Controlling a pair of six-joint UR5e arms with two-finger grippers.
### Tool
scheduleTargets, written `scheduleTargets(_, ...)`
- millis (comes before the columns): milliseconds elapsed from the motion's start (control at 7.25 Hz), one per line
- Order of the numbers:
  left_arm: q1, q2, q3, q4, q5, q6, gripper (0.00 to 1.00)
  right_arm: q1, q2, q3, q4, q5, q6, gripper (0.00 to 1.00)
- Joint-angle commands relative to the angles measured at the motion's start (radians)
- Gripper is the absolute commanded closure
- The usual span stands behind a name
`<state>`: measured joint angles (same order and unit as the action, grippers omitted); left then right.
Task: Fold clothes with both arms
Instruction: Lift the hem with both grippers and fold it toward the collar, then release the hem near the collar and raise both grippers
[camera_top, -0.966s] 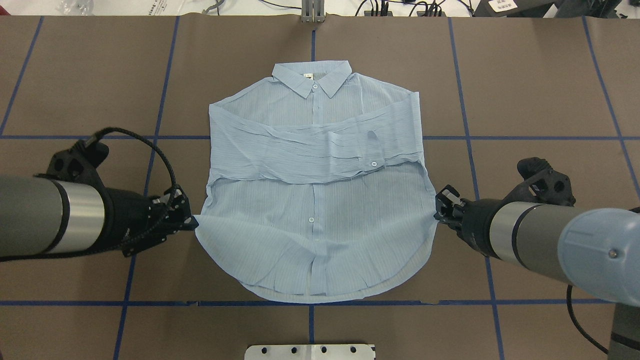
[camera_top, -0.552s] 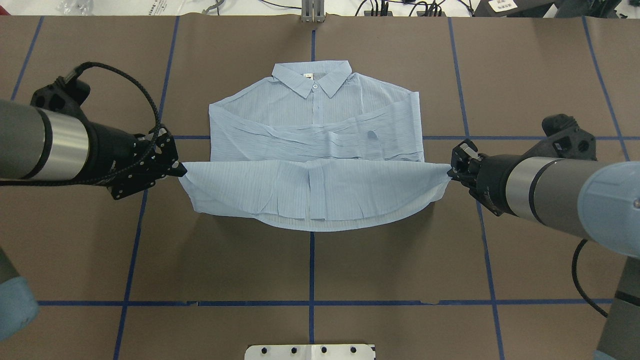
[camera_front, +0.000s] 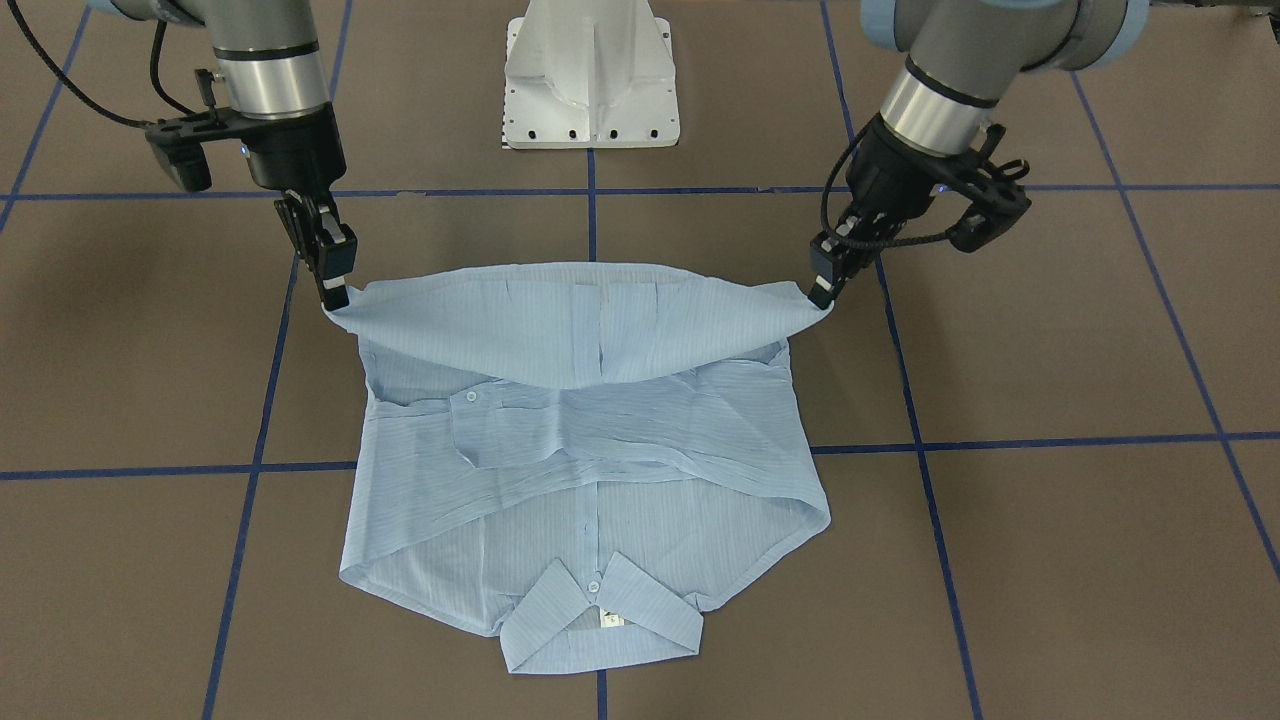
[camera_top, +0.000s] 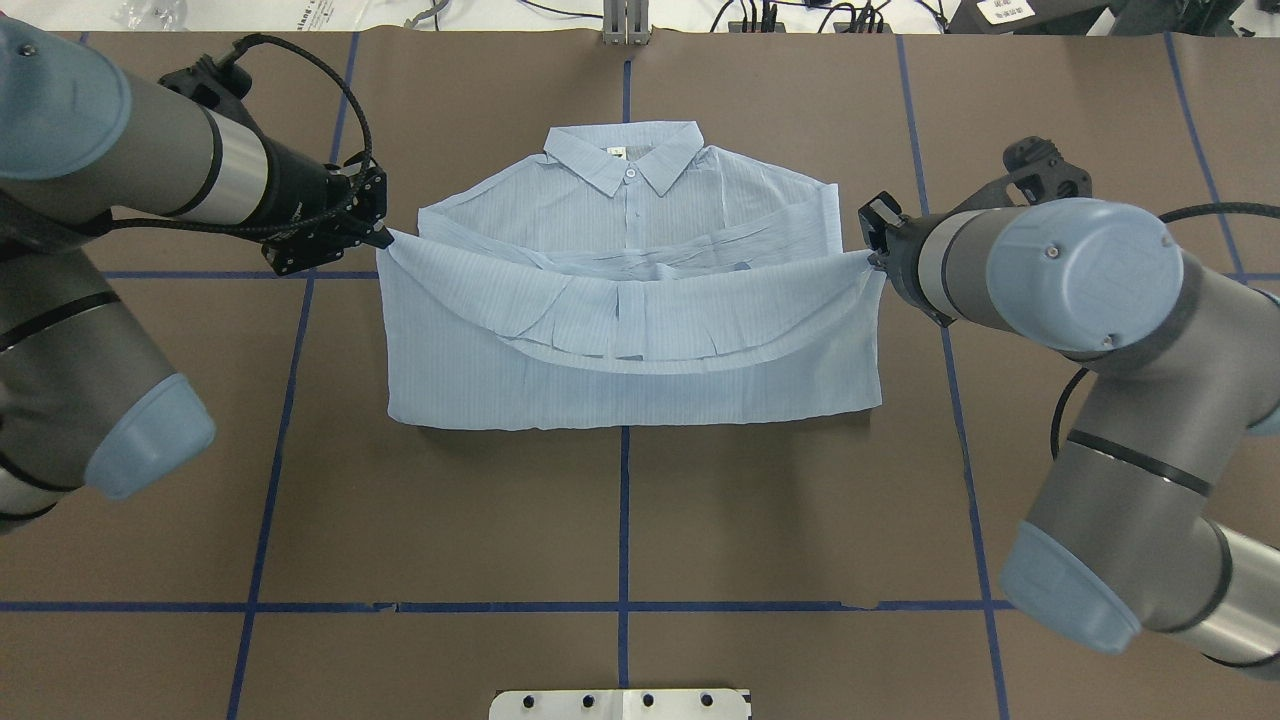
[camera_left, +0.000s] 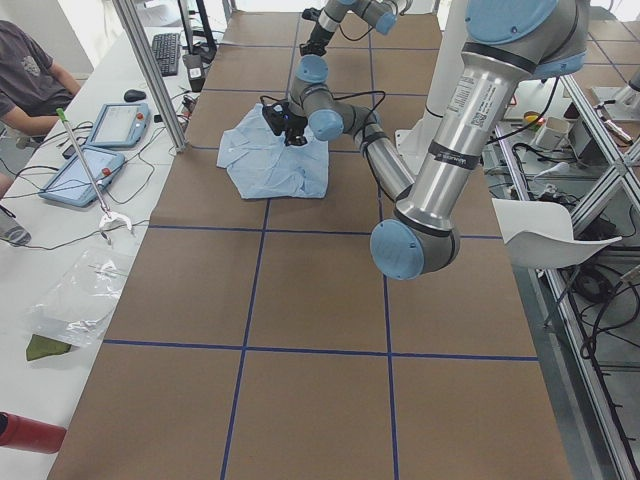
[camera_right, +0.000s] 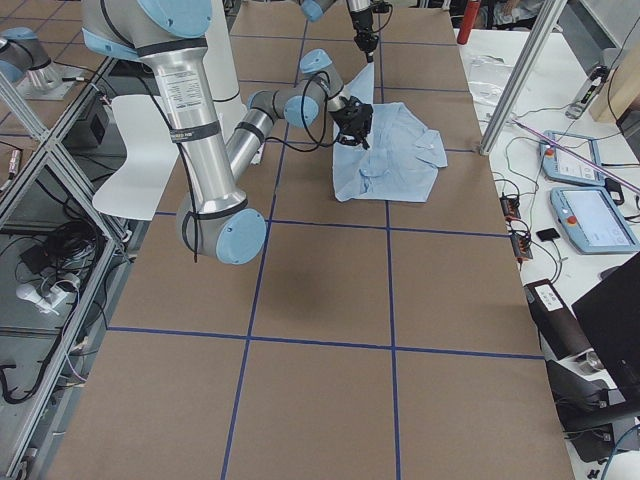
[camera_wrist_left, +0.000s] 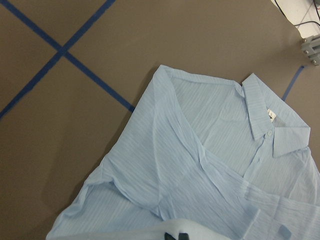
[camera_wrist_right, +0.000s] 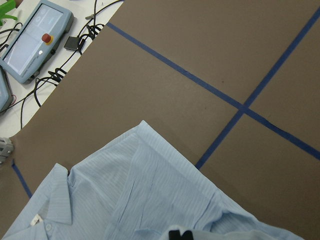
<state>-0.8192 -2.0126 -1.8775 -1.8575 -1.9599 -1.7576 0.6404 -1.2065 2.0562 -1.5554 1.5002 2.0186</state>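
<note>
In the overhead view the lifted hem of the shirt (camera_top: 630, 390) covers much of the folded sleeves and the lower buttons beneath it. In the wrist views only the black tips of the left fingers (camera_wrist_left: 183, 236) and right fingers (camera_wrist_right: 174, 234) show below the shirt, cut off by the bottom edge. The label (camera_top: 616, 152) inside the shirt's collar (camera_top: 580, 160) is too small to read.

You see the right gripper (camera_wrist_right: 180, 234) only as two black tips at the bottom edge, a raised fold of the shirt (camera_wrist_right: 125, 200) touching them. Ahead of it the shirt lies flat, its collar (camera_wrist_right: 46, 200) and label (camera_wrist_right: 35, 220) off to the left. Beyond, blue tape lines (camera_wrist_right: 243, 107) cross on the brown table (camera_wrist_right: 175, 30), with a pendant (camera_wrist_right: 32, 37) far left.
</note>
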Motion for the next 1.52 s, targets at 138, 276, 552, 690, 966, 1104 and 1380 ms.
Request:
scheduleTargets(138, -0.041, -0.083, 0.384, -0.327, 0.004, 0.01, 1.0, 0.062, 0.148, -0.302, 0.032, 0.018, -0.112, 1.0)
scheduleTargets(276, -0.043, -0.127, 0.487, -0.392, 0.028, 0.01, 1.0, 0.082, 0.165, -0.406, 0.132, 0.023, -0.112, 1.0)
scheduleTargets(552, -0.041, -0.192, 0.619, -0.465, 0.062, 0.01, 1.0, 0.125, 0.243, -0.59, 0.236, 0.038, -0.145, 1.0)
scheduleTargets(690, -0.041, -0.214, 0.679, -0.504, 0.062, 0.01, 1.0, 0.13, 0.272, -0.643, 0.239, 0.046, -0.162, 1.0)
scheduleTargets(966, -0.04, -0.227, 0.724, -0.529, 0.079, 0.017, 1.0, 0.131, 0.292, -0.686, 0.241, 0.046, -0.201, 1.0)
scheduleTargets(1104, -0.038, -0.225, 0.726, -0.529, 0.084, 0.017, 1.0, 0.131, 0.309, -0.717, 0.241, 0.046, -0.202, 1.0)
scheduleTargets(1380, -0.038, -0.221, 0.721, -0.531, 0.084, 0.017, 0.88, 0.127, 0.318, -0.748, 0.283, 0.038, -0.202, 0.53)
